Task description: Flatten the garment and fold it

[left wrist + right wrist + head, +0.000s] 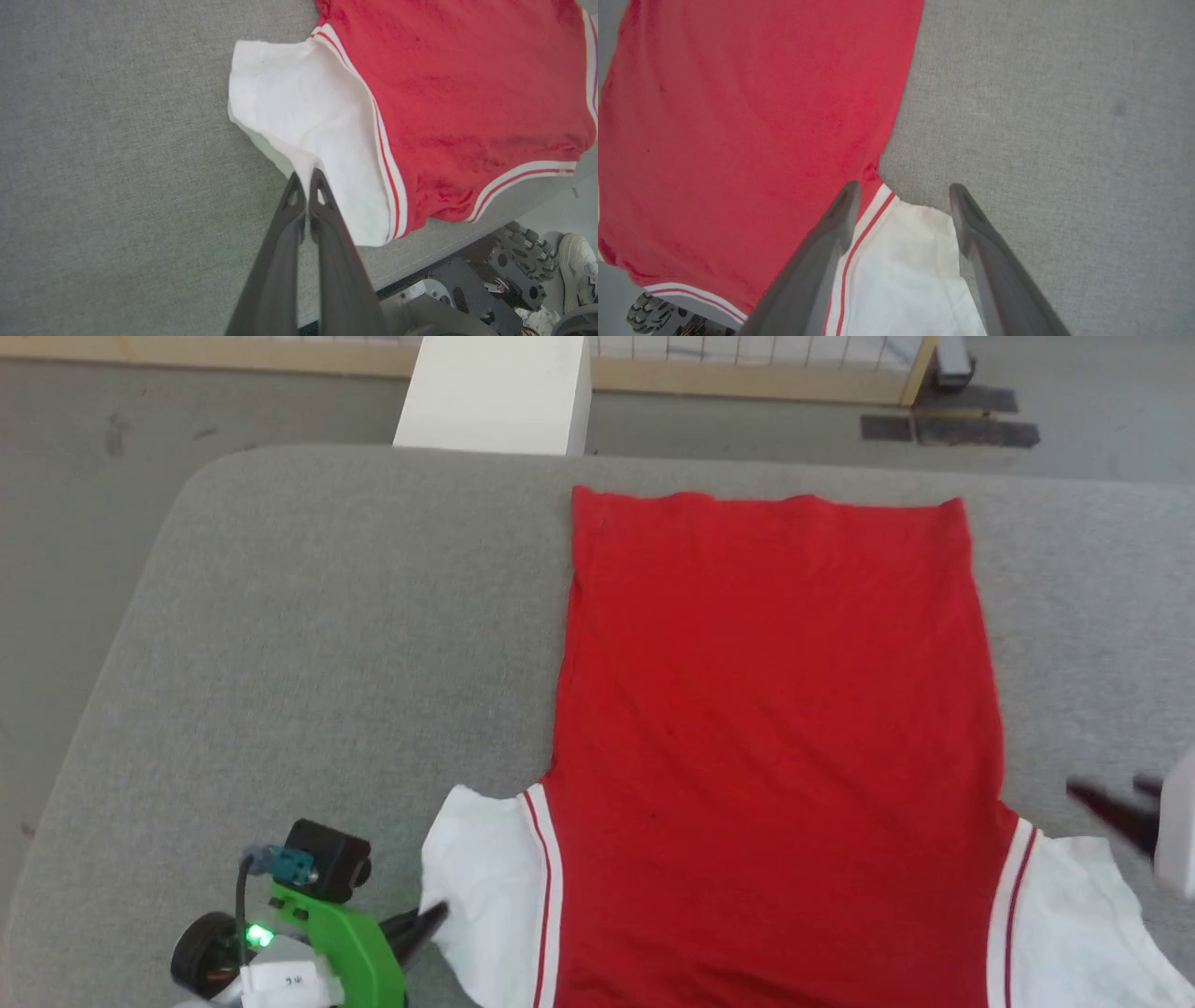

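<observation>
Grey surface (pixel 327 663) holds the garment (pixel 775 709) flat, not folded yet; left gripper (pixel 306 179) fingers pinch a sleeve (pixel 299 107), right gripper (pixel 904 187) fingers open.

Grey table (pixel 327 644); behind it a white box (pixel 495 392), perhaps.

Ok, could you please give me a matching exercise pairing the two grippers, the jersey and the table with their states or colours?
Things:
1. left gripper
2. right gripper
3. jersey
4. table

States:
a. plain grey
b. open, by the right sleeve
c. red body, spread out
d. shut on the left sleeve

Pairs: 1-d, 2-b, 3-c, 4-a
</observation>
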Robot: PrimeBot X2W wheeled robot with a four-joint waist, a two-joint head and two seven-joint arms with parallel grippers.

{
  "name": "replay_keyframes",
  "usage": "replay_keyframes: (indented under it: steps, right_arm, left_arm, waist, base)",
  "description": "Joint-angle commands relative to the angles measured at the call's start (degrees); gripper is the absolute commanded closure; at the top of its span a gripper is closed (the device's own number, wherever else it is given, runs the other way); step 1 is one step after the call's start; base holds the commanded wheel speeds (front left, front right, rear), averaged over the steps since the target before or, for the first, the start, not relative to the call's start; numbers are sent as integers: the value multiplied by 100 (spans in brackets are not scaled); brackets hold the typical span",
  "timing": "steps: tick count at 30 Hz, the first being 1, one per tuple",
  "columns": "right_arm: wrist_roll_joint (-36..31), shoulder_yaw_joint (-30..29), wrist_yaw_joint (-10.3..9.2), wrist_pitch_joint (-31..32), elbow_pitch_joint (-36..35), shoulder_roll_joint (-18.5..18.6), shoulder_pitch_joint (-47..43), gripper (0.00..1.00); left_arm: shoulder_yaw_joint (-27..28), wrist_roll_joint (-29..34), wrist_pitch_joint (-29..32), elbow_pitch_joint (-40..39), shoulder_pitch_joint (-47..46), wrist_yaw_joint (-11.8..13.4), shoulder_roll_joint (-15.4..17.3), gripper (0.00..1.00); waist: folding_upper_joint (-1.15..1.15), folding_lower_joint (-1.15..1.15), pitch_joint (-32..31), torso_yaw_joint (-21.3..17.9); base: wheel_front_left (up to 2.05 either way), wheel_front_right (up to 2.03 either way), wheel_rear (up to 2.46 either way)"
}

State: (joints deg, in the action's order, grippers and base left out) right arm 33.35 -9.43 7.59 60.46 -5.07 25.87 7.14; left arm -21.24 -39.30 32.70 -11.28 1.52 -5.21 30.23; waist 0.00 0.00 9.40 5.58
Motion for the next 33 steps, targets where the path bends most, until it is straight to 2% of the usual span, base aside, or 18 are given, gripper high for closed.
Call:
replay_keyframes:
  steps: [1, 8, 13, 19, 24, 28, 33]
  right_arm:
    - [-24, 13, -10, -4, -23, -16, 356, 0]
    - [-336, 27, -10, 374, 554, -66, 2027, 0]
    - [-808, 63, -10, 629, 1310, 101, 3256, 0]
    - [-1426, -124, -10, 768, 2157, 111, 4360, 0]
    - [-1941, -276, -10, 692, 2693, 296, 4865, 0]
    - [-2052, -302, -10, 554, 2982, 342, 5112, 0]
    - [-2103, -61, -10, 536, 3240, 327, 5156, 0]
  left_arm:
    - [-13, -18, 38, -192, 77, 49, -6, 100]
    - [-94, 235, 52, -972, -20, 171, -9, 100]
    - [-161, 435, -104, -1282, -208, 225, -153, 100]
    - [-260, 629, -340, -1440, -435, 241, -358, 100]
    - [-415, 701, -544, -1456, -571, 245, -618, 100]
    - [-491, 734, -640, -1391, -621, 219, -697, 100]
    - [-519, 730, -717, -1290, -656, 203, -740, 100]
  waist:
    - [0, 0, 356, 216]
    - [0, 0, 1256, 630]
    - [0, 0, 1829, 964]
    - [0, 0, 2269, 1281]
    - [0, 0, 2488, 1496]
    - [0, 0, 2614, 1587]
    - [0, 0, 2680, 1598]
  base:
    - [0, 0, 0]
    - [0, 0, 0]
    - [0, 0, 0]
    - [0, 0, 0]
    - [0, 0, 0]
    - [0, 0, 0]
    - [0, 0, 0]
